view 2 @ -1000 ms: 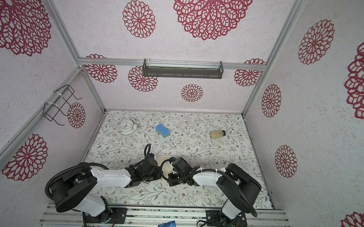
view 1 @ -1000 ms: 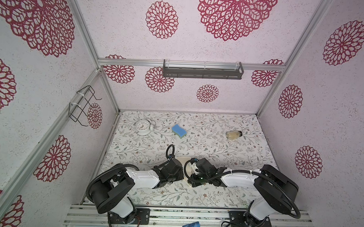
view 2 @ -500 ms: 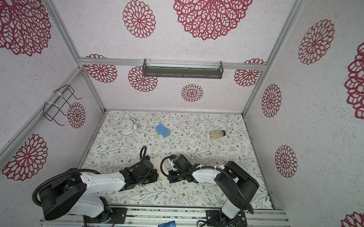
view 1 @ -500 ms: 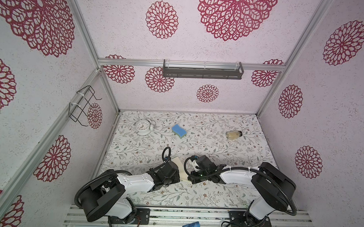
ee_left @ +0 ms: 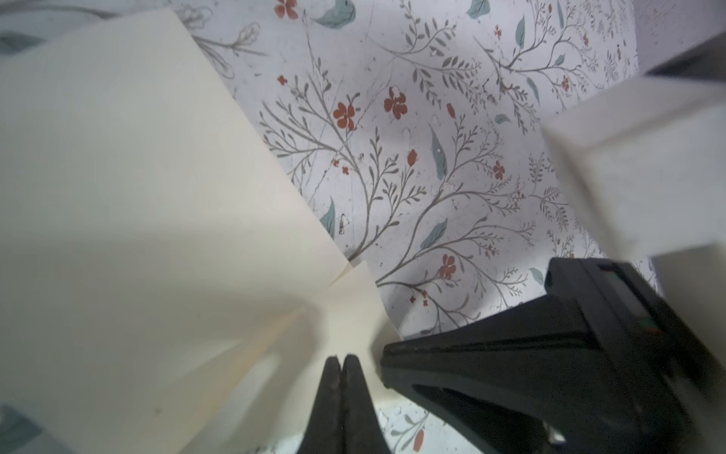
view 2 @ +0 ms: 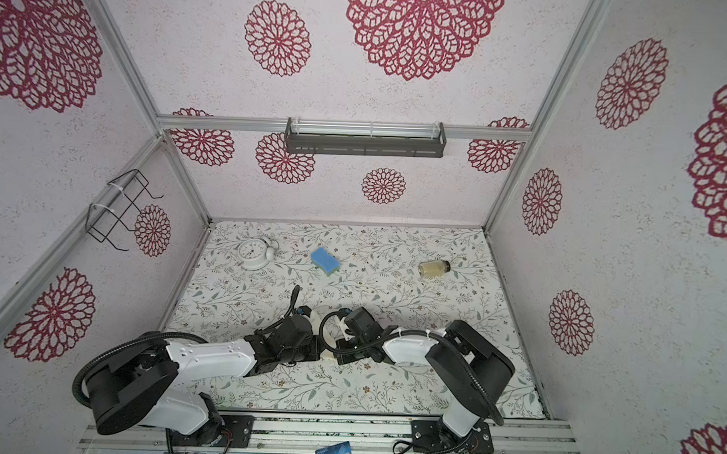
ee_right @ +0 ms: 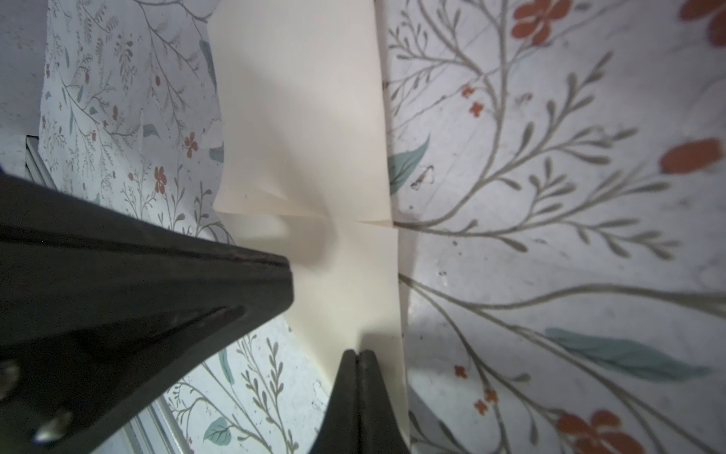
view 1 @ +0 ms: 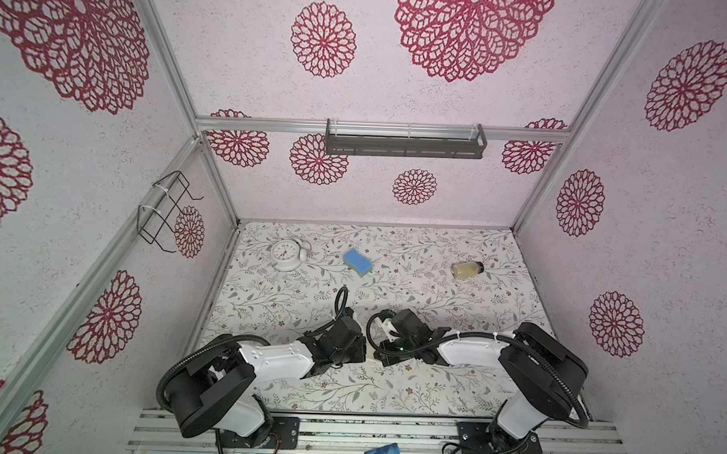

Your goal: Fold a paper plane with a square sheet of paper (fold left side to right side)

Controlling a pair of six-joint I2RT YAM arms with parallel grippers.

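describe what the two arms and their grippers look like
Both arms match: the left arm and right arm have glossy white shells on the forearm links and bulky black housings at the joints. Black ribbed hoses loop outside each arm. The left gripper and right gripper are matte black, with fingers tapering to narrow wedge tips.

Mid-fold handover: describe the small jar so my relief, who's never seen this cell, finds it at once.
Look at the floral-patterned table, along its far strip, where three items sit in a row. The jar is rightmost in both top views, past the white alarm clock and blue sponge. It alone is see-through, lying on its side, with pale yellowish contents and a dark lid.
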